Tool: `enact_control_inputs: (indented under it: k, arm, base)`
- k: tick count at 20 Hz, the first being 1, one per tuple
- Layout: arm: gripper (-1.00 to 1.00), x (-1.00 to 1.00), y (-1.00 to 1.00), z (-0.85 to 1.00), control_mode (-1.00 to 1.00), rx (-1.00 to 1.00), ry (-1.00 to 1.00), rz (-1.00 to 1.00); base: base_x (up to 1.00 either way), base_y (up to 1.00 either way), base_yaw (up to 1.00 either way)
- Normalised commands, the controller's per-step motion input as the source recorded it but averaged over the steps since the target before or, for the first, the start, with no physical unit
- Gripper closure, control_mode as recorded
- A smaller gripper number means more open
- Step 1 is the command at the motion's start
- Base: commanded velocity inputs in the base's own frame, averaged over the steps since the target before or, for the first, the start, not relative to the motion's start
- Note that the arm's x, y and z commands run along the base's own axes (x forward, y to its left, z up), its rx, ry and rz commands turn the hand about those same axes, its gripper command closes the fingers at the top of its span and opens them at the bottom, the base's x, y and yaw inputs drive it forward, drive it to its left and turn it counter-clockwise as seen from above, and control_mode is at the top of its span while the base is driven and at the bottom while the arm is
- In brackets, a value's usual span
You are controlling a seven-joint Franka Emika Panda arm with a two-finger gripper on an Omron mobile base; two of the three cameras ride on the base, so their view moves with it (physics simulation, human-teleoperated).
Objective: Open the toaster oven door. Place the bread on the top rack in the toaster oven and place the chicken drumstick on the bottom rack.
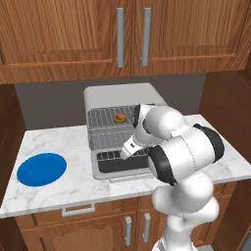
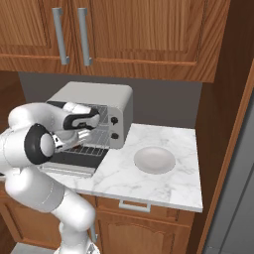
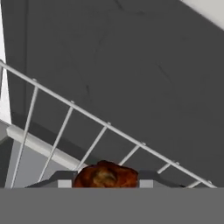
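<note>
The toaster oven (image 1: 117,93) stands on the counter with its door (image 1: 122,172) folded down flat in front. A round golden piece of bread (image 1: 119,117) lies on the top rack (image 1: 103,117). Below it is the bottom rack (image 1: 104,139). My gripper (image 1: 121,154) hangs low at the oven's mouth, just above the door, and it is shut on the chicken drumstick (image 3: 106,174), whose brown end shows between the fingertips (image 3: 64,182). In the hand view, silver rack wires (image 3: 87,116) cross right in front against the dark oven inside. From the right, the gripper (image 2: 82,136) is at the oven opening (image 2: 96,130).
A blue plate (image 1: 41,169) lies on the marble counter left of the oven. A white bowl (image 2: 155,159) sits on the counter to its right. Wooden cabinets hang above, and a wooden side wall (image 2: 228,129) closes off the right end.
</note>
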Motion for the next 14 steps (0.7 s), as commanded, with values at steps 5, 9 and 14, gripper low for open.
enact_control_inputs:
  k: [5,9,14]
  arm:
    - [-1.0,0.04,0.06,0.32,-1.0,0.0,0.16,0.03]
    - [-1.0,0.06,0.05,0.25,-1.0,0.0,0.15,0.01]
    - [-1.0,0.03,0.0,0.4,-1.0,0.0,0.1,0.0]
  base:
    - [0.0,0.0,0.0]
    - [0.0,0.0,0.0]
    - [0.0,0.0,0.0]
